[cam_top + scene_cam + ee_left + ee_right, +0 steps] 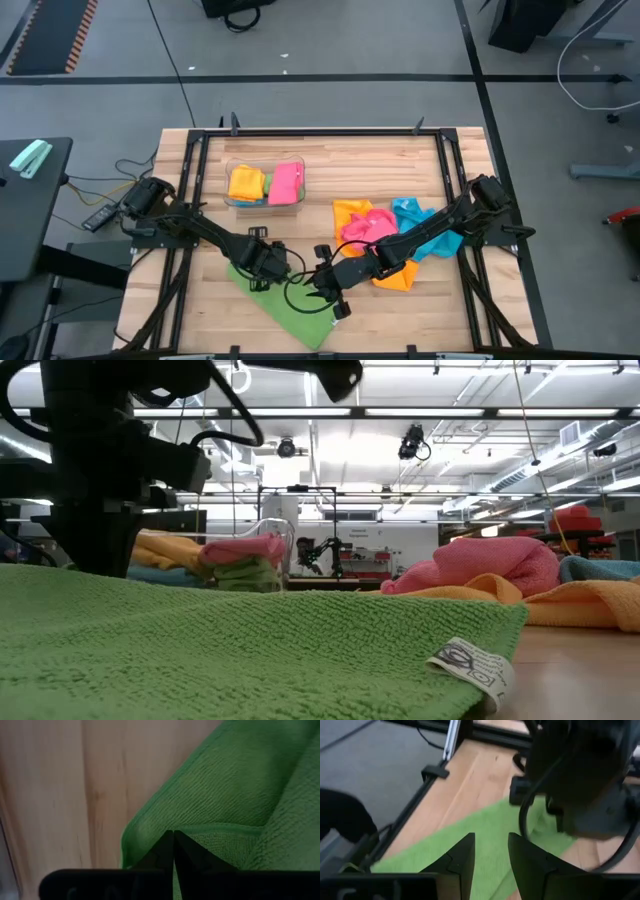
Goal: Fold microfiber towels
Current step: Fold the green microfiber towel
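High view: a green towel (285, 305) lies spread on the wooden surface (330, 165) near its front edge, between the two arms, well apart from the loose heap of orange, pink and blue towels (395, 240) to its right. The left gripper (262, 262) sits at the green towel's upper corner; in the left wrist view its fingers (172, 851) are closed tight together with the towel's hemmed edge folded over right at their tips, so it looks pinched there, probably to lift that corner across for a fold. The right gripper (335, 297) hangs well above the towel's right edge, its fingers (462, 855) partly apart with green cloth showing through the gap and nothing held, likely poised to take the matching corner. A clear bin (265, 185) toward the back already holds folded towels.
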{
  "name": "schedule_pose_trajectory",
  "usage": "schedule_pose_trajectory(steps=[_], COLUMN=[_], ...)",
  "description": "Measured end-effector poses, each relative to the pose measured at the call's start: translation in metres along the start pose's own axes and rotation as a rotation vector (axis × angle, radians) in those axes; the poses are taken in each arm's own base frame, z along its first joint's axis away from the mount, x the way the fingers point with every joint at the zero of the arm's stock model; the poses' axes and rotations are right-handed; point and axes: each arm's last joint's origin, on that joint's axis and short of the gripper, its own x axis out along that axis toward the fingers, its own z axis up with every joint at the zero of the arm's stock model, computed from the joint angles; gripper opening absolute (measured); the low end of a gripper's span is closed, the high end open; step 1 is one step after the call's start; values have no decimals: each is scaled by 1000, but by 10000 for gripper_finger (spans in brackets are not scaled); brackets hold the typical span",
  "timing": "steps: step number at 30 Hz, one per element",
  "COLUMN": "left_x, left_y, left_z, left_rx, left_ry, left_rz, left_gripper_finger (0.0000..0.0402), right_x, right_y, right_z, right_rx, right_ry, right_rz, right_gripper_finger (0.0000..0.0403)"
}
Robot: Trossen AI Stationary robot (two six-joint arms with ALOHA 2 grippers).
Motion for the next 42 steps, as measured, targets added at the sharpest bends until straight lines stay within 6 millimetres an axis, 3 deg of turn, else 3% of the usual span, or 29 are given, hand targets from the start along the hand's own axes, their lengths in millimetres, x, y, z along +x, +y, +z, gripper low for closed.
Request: schedule_pose_trajectory(steps=[13, 19, 25, 27, 31, 35, 42], left_x=[0, 0, 0, 0, 1, 1, 2], left_y=[-2, -2, -2, -2, 1, 4, 5], left_z=[1, 2, 2, 2, 4, 2, 4], left_rx=[325, 348, 355, 402, 412, 407, 436], left_ry=[-12, -12, -18, -21, -22, 7, -11], left_rz=[-41, -40, -42, -42, -32, -19, -16], left_gripper_finger=[16, 19, 43, 51, 58, 58, 51], right_x=[-16, -32, -48, -44, -19, -12, -9], right_y=[-1, -2, -3, 1, 14, 16, 3], right_z=[65, 102, 129, 122, 86, 61, 52], right_rx=[36, 59, 282, 331, 324, 378, 415], right_ry=[-194, -306, -383, -339, -190, -72, -9], right_rz=[6, 9, 58, 71, 63, 62, -28], right_gripper_finger=[126, 126, 126, 126, 126, 126, 126])
